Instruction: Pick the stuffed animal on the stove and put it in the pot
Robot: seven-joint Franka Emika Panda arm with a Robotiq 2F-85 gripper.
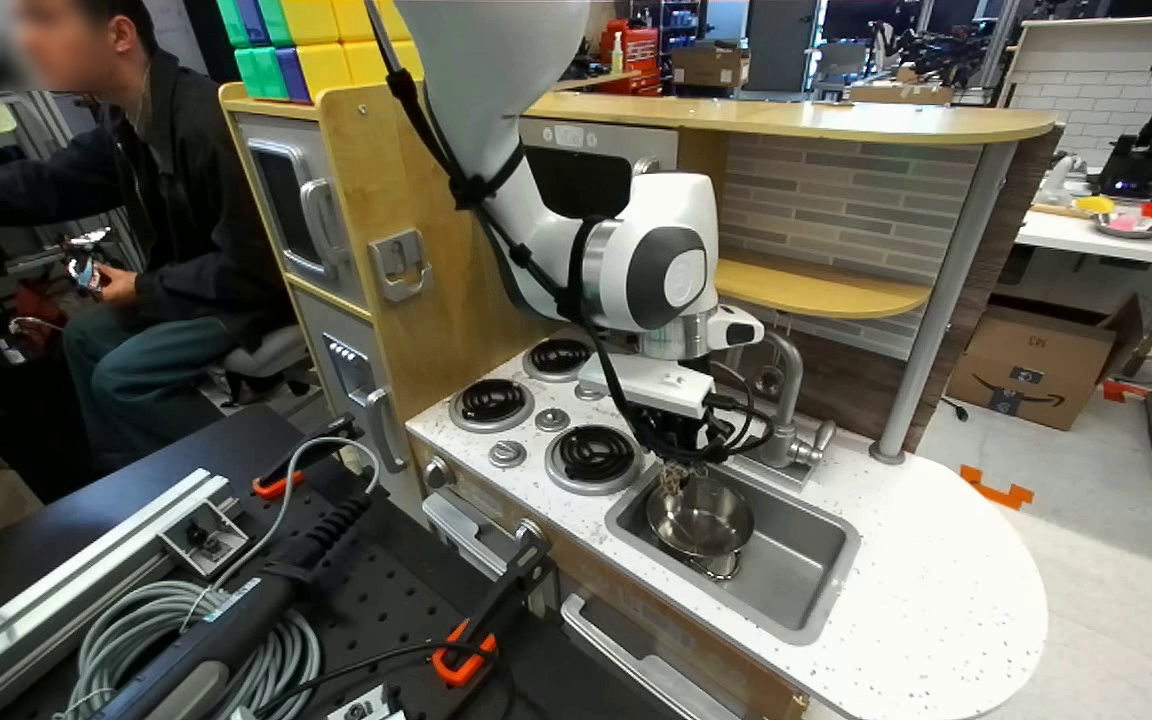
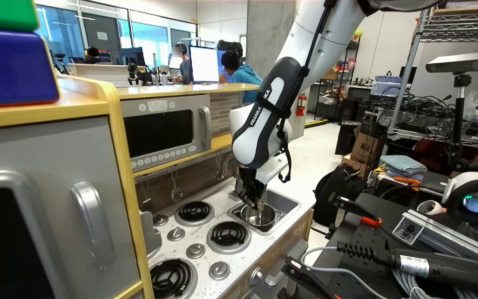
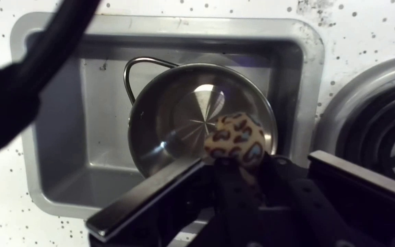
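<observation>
The stuffed animal is tan with brown and bluish leopard spots. My gripper is shut on it, and its lower part is hidden between the dark fingers. It also shows small under the gripper in both exterior views. The shiny silver pot stands in the sink right below. The toy hangs over the pot's opening, toward the burner side in the wrist view; I cannot tell how deep it reaches. The pot also shows in both exterior views. The stove burners hold nothing.
The steel sink surrounds the pot, with its rim close to a burner. A grey faucet rises behind the sink. A wooden shelf and the microwave stand behind the worktop. A grey post is at one end.
</observation>
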